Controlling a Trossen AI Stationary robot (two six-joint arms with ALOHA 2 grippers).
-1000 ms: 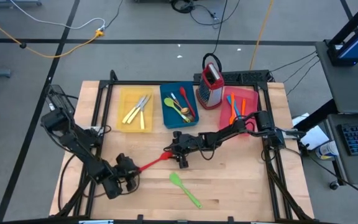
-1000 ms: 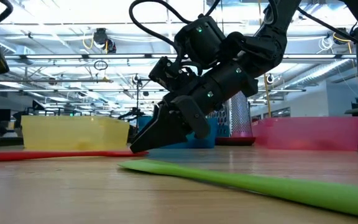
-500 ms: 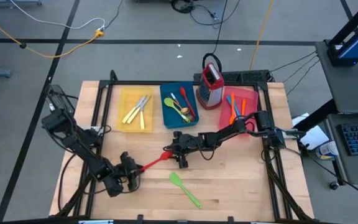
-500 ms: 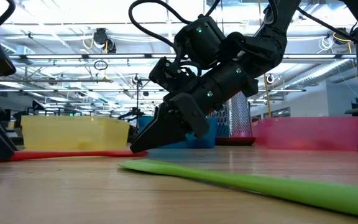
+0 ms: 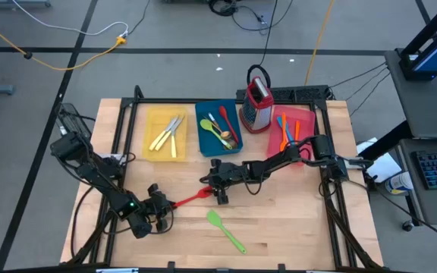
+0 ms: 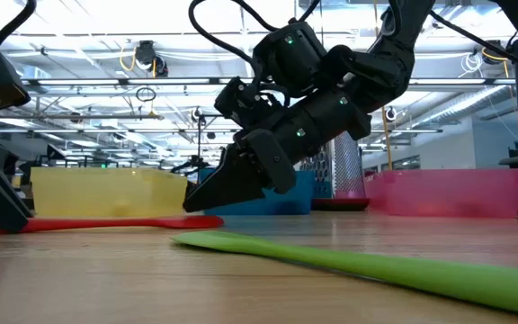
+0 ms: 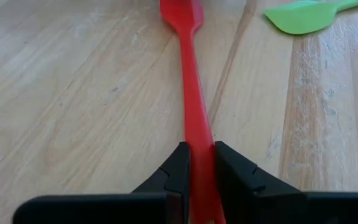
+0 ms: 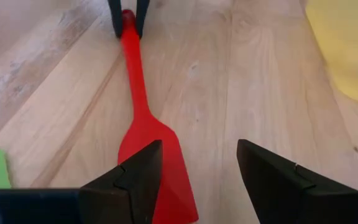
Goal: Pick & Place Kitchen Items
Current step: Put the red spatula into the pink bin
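A red spatula (image 5: 192,197) lies flat on the wooden table, its blade toward the table's middle. My left gripper (image 5: 167,205) is at the handle's free end and is shut on it. My right gripper (image 5: 209,189) is open over the blade (image 8: 157,155), one finger above it and the other off to its side. In the low view its tips (image 6: 190,205) hang just above the blade without touching. A green spatula (image 5: 226,230) lies flat nearer the front edge. My left gripper pinches the red spatula's handle (image 7: 197,134) near its free end between its two fingers (image 7: 179,165). The fingers slant down from the table's left and near side, roughly in line with the handle. The spatula lies on the table.
At the back stand a yellow tray (image 5: 152,121) with cutlery, a blue tray (image 5: 203,129) with coloured utensils and a pink tray (image 5: 306,121) with orange and blue ones. A metal box grater (image 5: 259,106) stands between the blue and pink trays. Bare wood lies around the green spatula.
My left gripper has rolled about its wrist at the handle's end, and its fingers have come farther into the low view from the left. The red spatula has slid slightly, and its blade now shows clear below my right gripper's tips.
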